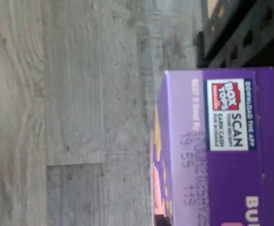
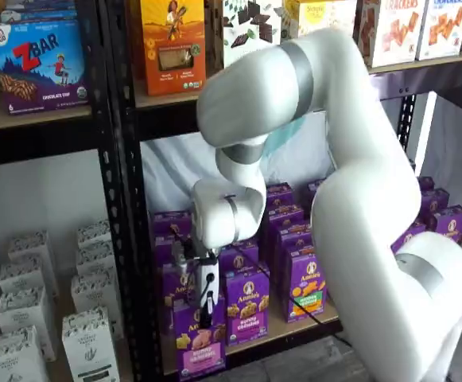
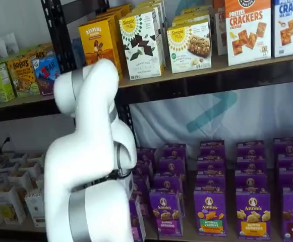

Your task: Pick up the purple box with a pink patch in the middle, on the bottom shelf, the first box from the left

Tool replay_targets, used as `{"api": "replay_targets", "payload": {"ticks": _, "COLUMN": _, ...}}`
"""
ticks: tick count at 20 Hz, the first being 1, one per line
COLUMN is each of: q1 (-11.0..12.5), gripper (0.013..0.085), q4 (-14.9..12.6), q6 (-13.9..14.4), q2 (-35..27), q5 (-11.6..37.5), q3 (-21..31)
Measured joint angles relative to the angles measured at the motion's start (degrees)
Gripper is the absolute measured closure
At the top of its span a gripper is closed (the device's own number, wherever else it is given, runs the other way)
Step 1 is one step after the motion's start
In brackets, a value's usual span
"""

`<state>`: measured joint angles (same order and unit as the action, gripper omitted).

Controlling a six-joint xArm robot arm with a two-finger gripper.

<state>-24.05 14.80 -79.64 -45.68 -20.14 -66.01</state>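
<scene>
1. The purple box (image 2: 199, 341) stands upright at the near left end of the bottom shelf (image 2: 294, 328), just left of a purple box with brown cookies (image 2: 247, 306).
2. The gripper (image 2: 206, 312) is down against the box's front; its fingers are side-on, so apart or together I cannot tell.
3. Wrist view: the box top (image 1: 221, 146) shows, grey floor (image 1: 66, 113) beyond.

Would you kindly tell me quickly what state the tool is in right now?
Tool: down against the front of the purple box; whether it is open or closed cannot be told.
</scene>
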Motion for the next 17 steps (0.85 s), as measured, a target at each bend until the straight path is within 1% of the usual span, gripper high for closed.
{"api": "replay_targets", "payload": {"ticks": 2, "q1": -0.3, "gripper": 0.0650, "q4": -0.3, "q6": 0.5, "q2": 2.8, "q5": 1.3, "q3": 3.9}}
{"api": "replay_targets", "payload": {"ticks": 5, "q1": -0.3, "gripper": 0.0650, "q4": -2.0, "q6": 1.9, "q2": 7.2, "q5": 3.0, "q3": 9.6}}
{"api": "replay_targets", "payload": {"ticks": 9, "q1": 0.1, "gripper": 0.0650, "q4": -3.5, "q6": 3.0, "q2": 12.1, "q5": 4.7, "q3": 15.5}}
{"api": "replay_targets", "payload": {"ticks": 13, "q1": 0.0, "gripper": 0.0650, "q4": -3.0, "q6": 2.7, "q2": 17.0, "q5": 4.7, "q3": 20.0}}
{"api": "replay_targets", "payload": {"ticks": 17, "q1": -0.6, "gripper": 0.0650, "q4": -2.1, "q6": 2.5, "q2": 21.0, "q5": 2.7, "q3": 22.5}}
